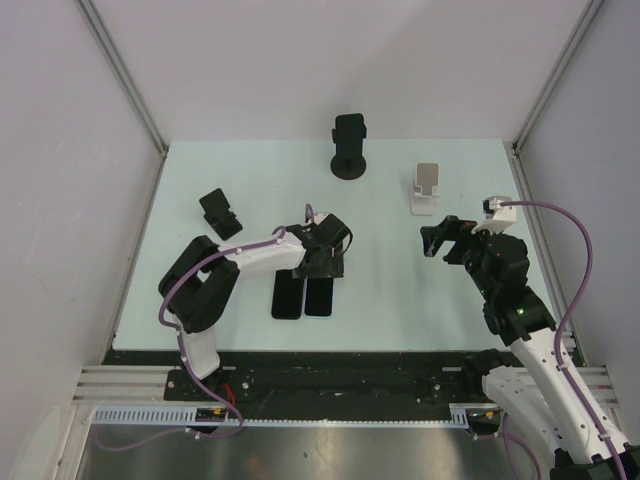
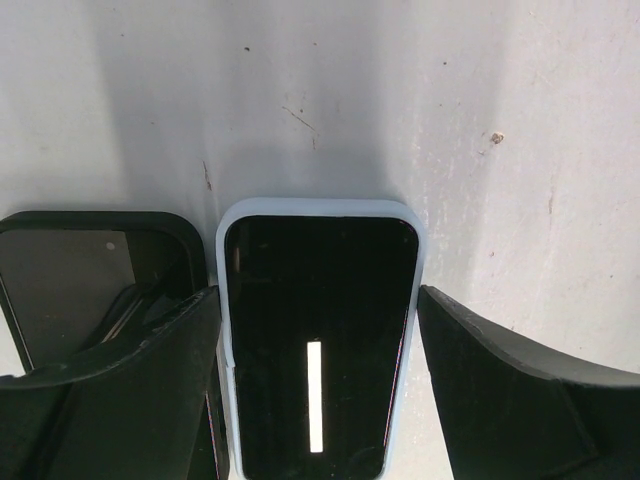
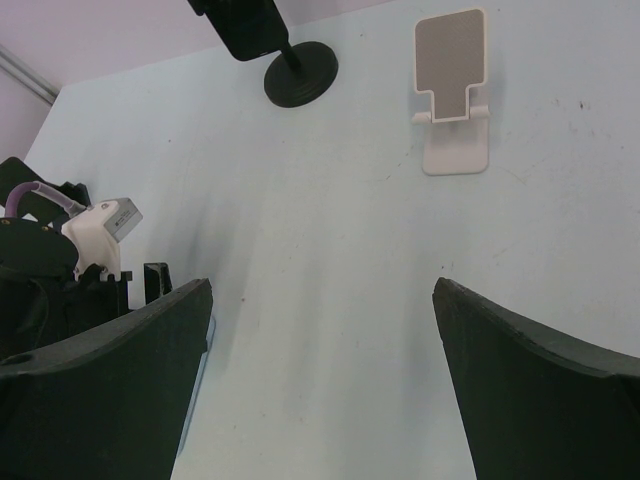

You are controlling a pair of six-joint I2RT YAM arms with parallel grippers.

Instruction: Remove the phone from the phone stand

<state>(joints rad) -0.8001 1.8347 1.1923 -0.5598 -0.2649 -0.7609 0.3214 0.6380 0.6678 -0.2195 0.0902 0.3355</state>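
Observation:
An empty black round-based phone stand [image 1: 349,165] sits at the back middle; it also shows in the right wrist view [image 3: 245,25]. My left gripper [image 1: 325,262] is open, low over a phone in a light blue case [image 2: 318,340] that lies flat on the table, with one finger on each side of its top end. A second flat black phone [image 2: 90,280] lies just left of it. My right gripper [image 1: 436,240] is open and empty above bare table [image 3: 320,290], well short of the stands.
An empty white phone stand [image 1: 428,188] sits at the back right, also in the right wrist view [image 3: 453,85]. A small empty black stand [image 1: 219,212] sits at the left. The two flat phones [image 1: 304,296] lie side by side near the front middle.

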